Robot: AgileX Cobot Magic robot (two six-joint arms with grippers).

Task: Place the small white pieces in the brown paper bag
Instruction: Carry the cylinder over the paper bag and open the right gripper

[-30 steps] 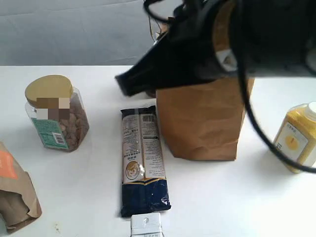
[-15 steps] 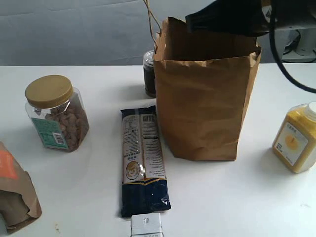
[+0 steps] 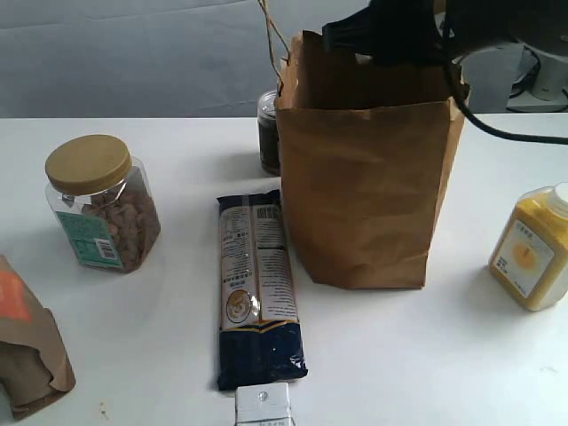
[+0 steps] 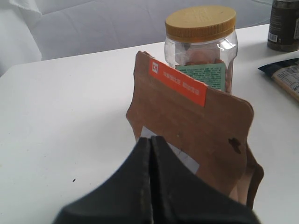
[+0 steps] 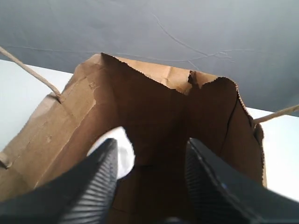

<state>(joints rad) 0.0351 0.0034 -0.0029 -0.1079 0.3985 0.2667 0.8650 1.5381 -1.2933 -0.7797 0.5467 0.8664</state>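
The tall brown paper bag (image 3: 364, 177) stands upright at the middle of the table, its twine handle sticking up. My right gripper (image 3: 344, 37) hovers over the bag's open mouth. In the right wrist view the right gripper (image 5: 149, 158) is open, looking down into the bag (image 5: 154, 107). One small white piece (image 5: 122, 151) shows beside one ribbed finger, inside the bag's opening; whether it touches the finger I cannot tell. No other white pieces are in view. My left gripper (image 4: 151, 140) is shut and empty, just in front of a small brown pouch (image 4: 201, 121).
A nut jar (image 3: 102, 204) with a tan lid stands at the left. A dark noodle packet (image 3: 256, 284) lies beside the bag. There is a dark jar (image 3: 268, 133) behind, a yellow bottle (image 3: 532, 253) at the right, the orange-label pouch (image 3: 27, 346) at the front left, and a white clipped box (image 3: 264, 406) at the front edge.
The right arm, which filled the upper view a second ago, has drawn back and now sits over the bag's mouth, shifting slightly left in the last half second.
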